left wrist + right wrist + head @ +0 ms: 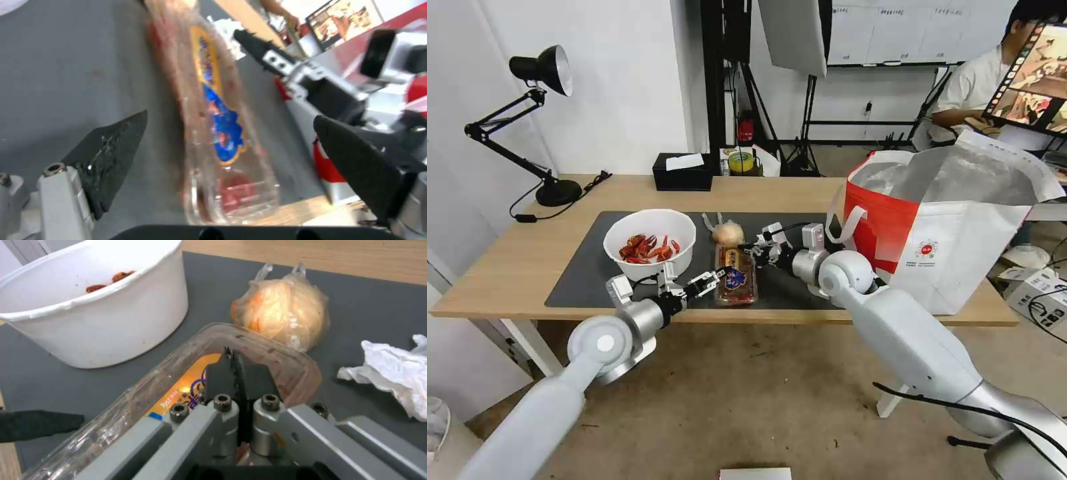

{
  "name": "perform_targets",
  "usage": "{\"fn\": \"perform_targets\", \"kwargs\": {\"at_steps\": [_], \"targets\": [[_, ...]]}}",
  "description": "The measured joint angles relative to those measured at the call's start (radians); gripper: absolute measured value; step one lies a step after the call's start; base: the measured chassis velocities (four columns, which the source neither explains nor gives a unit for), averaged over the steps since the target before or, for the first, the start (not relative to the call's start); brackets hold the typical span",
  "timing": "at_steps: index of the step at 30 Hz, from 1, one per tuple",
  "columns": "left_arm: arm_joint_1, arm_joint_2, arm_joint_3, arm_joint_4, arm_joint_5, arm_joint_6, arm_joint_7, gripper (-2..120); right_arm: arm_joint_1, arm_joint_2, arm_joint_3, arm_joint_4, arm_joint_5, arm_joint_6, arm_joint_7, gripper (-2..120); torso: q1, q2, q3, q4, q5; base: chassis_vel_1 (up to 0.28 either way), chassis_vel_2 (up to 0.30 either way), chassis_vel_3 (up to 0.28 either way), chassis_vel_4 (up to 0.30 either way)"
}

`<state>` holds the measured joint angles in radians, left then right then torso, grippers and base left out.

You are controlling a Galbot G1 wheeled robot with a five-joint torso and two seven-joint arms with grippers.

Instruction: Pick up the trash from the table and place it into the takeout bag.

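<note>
1. Your left gripper (231,146) is spread wide around the near end of the clear plastic tray (735,277) on the dark grey mat (580,273)
2. Your right gripper (234,365) is pinched together over the tray's far end
3. The takeout bag (954,227) stands open at the table's (494,267) right end

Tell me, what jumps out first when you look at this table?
The big red-and-white takeout bag stands open at the table's right end, its silver lining showing. On the dark mat sits a white bowl of red crayfish shells. Beside it, the left tool is open at a clear plastic tray, and the right tool is shut on the tray's rim.
</note>
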<state>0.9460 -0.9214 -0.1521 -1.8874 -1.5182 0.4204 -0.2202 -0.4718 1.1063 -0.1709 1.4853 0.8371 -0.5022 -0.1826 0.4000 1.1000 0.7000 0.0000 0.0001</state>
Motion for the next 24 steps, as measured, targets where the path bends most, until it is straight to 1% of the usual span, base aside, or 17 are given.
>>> {"fn": "perform_targets", "kwargs": {"at_steps": [9, 14, 19, 24], "targets": [[-0.05, 0.0, 0.035, 0.031, 0.001, 0.031, -0.039, 100, -0.006, -0.002, 0.006, 0.0, 0.0, 0.001, -0.001, 0, 0.0, 0.0, 0.0, 0.0, 0.0, 0.0, 0.0, 0.0, 0.0], [-0.062, 0.0, 0.043, 0.037, -0.003, 0.041, -0.041, 100, -0.01, -0.002, 0.007, 0.001, -0.001, 0.001, -0.001, 0, 0.0, 0.0, 0.0, 0.0, 0.0, 0.0, 0.0, 0.0, 0.0], [-0.086, 0.0, 0.056, 0.054, -0.015, 0.066, -0.051, 100, -0.016, -0.003, 0.009, 0.003, -0.002, 0.002, -0.001, 0, 0.0, 0.0, 0.0, 0.0, 0.0, 0.0, 0.0, 0.0, 0.0], [-0.103, -0.003, 0.069, 0.068, -0.02, 0.069, -0.053, 100, -0.016, -0.004, 0.01, 0.002, -0.002, 0.002, -0.002, 0, 0.0, 0.0, 0.0, 0.0, 0.0, 0.0, 0.0, 0.0, 0.0]]}}
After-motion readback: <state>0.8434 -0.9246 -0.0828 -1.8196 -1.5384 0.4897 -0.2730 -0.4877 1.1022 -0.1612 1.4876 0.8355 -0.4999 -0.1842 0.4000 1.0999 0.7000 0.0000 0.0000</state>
